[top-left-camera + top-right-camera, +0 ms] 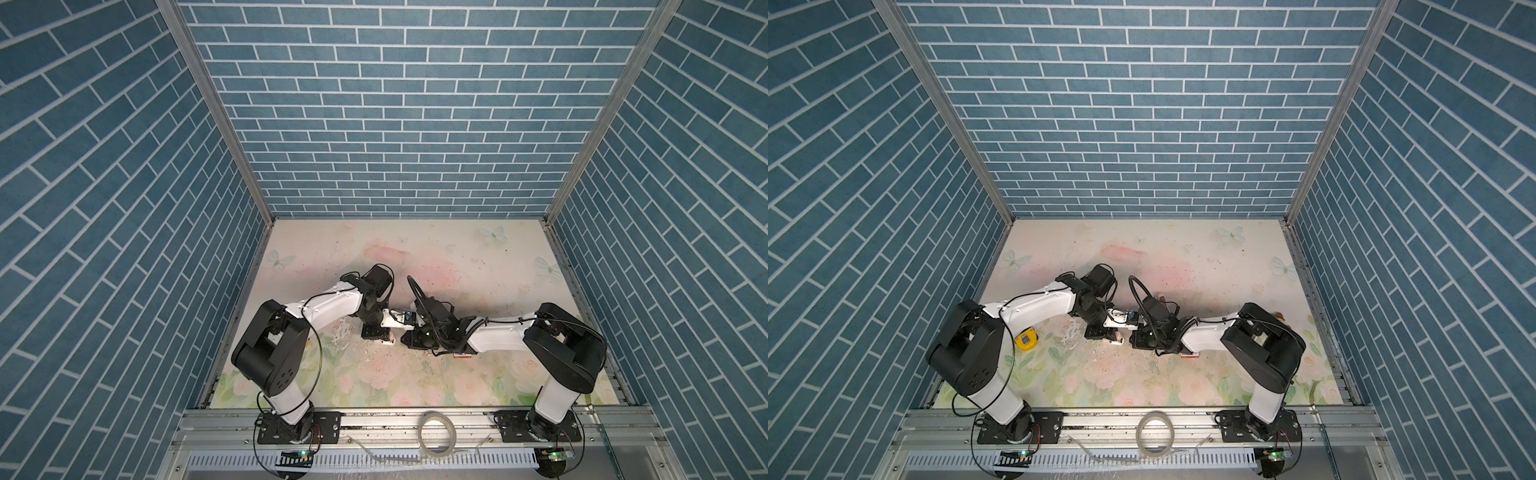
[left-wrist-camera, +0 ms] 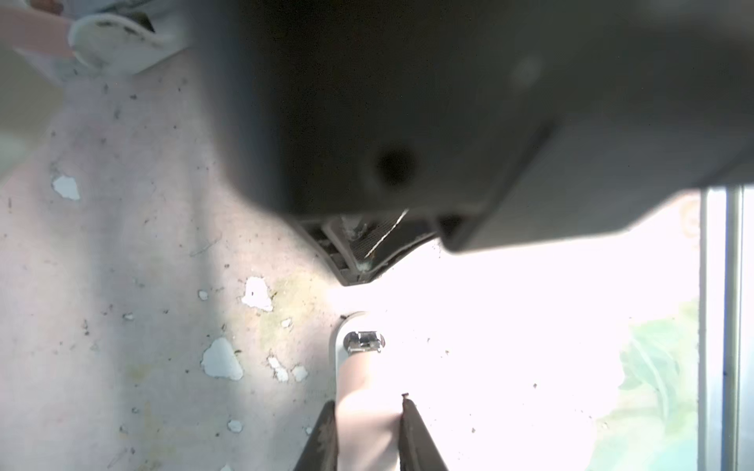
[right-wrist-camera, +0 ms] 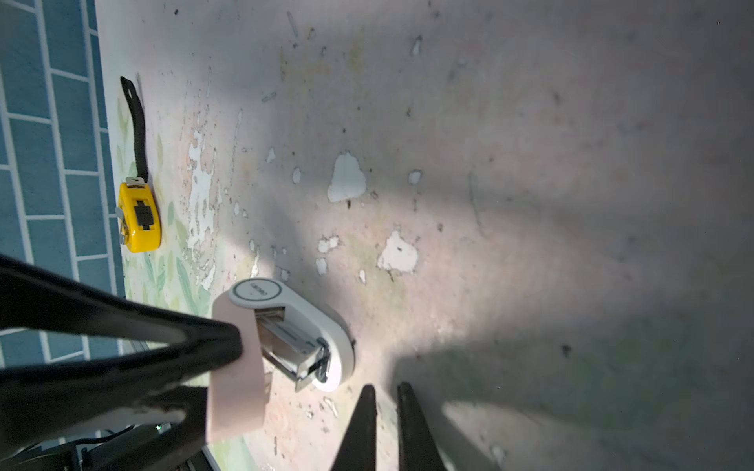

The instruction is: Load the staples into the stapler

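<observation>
The stapler (image 3: 310,322) lies on the table with its white base down and its pink lid (image 3: 232,391) swung open. Its silvery metal channel (image 3: 285,342) is bared. My left gripper (image 2: 367,401) is shut on the pink lid, and its black fingers (image 3: 220,346) clamp the lid from both sides. In both top views the stapler (image 1: 386,340) (image 1: 1118,340) shows between the two wrists. My right gripper (image 3: 385,389) hovers just beside the stapler's base, with its fingers a narrow gap apart and nothing between them. I cannot make out the staples.
A yellow tape measure (image 3: 138,216) (image 1: 1025,340) lies by the left wall. A small red-and-white box (image 1: 461,356) peeks out under the right arm. A tape roll (image 1: 436,434) rests on the front rail. The right arm's dark body (image 2: 408,122) hangs close over the left wrist.
</observation>
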### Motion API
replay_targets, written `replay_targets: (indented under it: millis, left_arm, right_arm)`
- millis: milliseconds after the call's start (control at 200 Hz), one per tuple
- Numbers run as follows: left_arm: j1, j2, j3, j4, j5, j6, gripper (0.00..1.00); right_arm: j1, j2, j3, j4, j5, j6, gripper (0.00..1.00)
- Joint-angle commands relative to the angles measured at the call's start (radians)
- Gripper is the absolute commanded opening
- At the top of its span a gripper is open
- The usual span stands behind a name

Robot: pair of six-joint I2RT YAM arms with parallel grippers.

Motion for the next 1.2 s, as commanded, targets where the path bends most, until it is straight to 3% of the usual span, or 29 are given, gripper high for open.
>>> replay_targets:
  millis: [0,680,1190]
  left_arm:
    - [0.000,0.039,-0.006,-0.057,-0.062,-0.018,0.02]
    - [-0.014,0.049,0.014,-0.055,-0.110,-0.051,0.01]
    - [-0.049,0.123,0.034,-0.033,-0.215,-0.085,0.00]
  right_arm:
    - [-0.010,-0.090,-0.002,-0.044,0.045,-0.022,0.14]
    - [-0.064,-0.238,-0.042,-0.142,0.076,-0.076,0.14]
    - [-0.135,-0.596,-0.086,-0.455,0.203,-0.166,0.14]
